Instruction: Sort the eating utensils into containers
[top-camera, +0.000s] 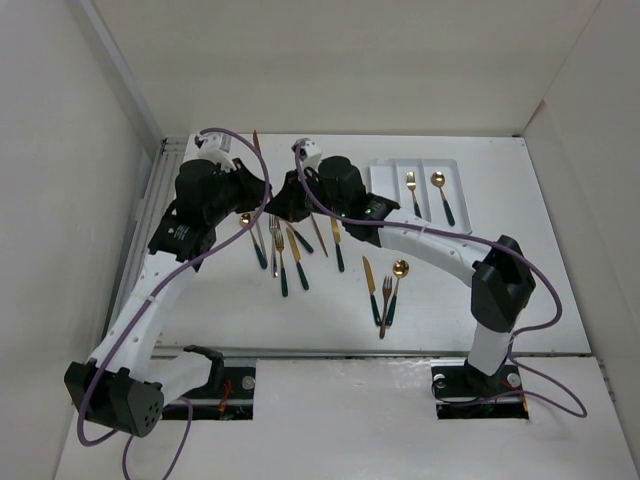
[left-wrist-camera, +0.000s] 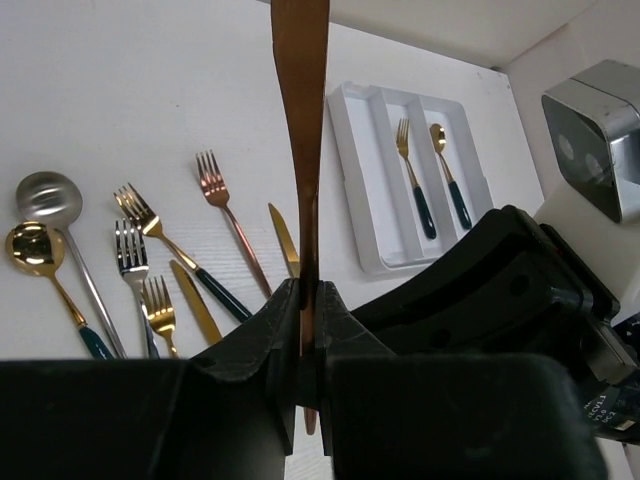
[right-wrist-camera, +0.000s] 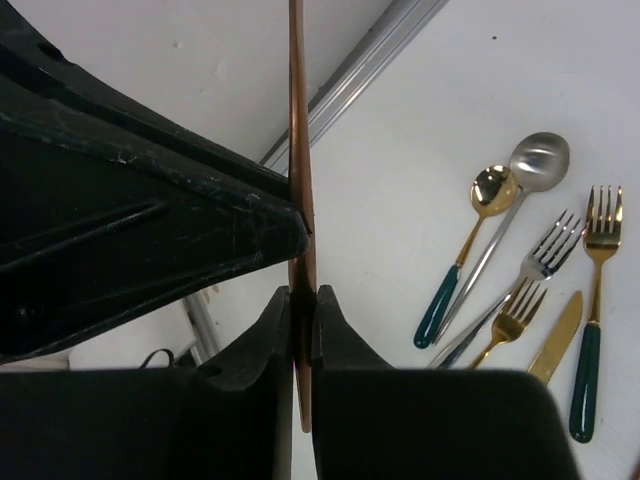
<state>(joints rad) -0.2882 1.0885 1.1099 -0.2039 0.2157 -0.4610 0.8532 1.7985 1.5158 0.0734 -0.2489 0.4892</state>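
A copper knife (top-camera: 257, 148) stands upright above the table's back left, clamped by both grippers at once. My left gripper (top-camera: 262, 188) is shut on it; in the left wrist view the blade (left-wrist-camera: 300, 100) rises from the closed jaws (left-wrist-camera: 308, 300). My right gripper (top-camera: 285, 196) is shut on the same knife (right-wrist-camera: 297, 120) just below the left gripper's black finger (right-wrist-camera: 130, 230). The white tray (top-camera: 385, 180) at the back right holds a gold fork (top-camera: 412, 192) in its middle compartment and a gold spoon (top-camera: 441, 195) in its right one. Its left compartment (left-wrist-camera: 355, 170) is bare.
Several loose forks, knives and spoons (top-camera: 285, 250) lie under the grippers, also in the left wrist view (left-wrist-camera: 150, 260) and right wrist view (right-wrist-camera: 520, 270). A knife, fork and spoon (top-camera: 385, 290) lie nearer the front. An aluminium rail (top-camera: 150, 200) lines the left wall.
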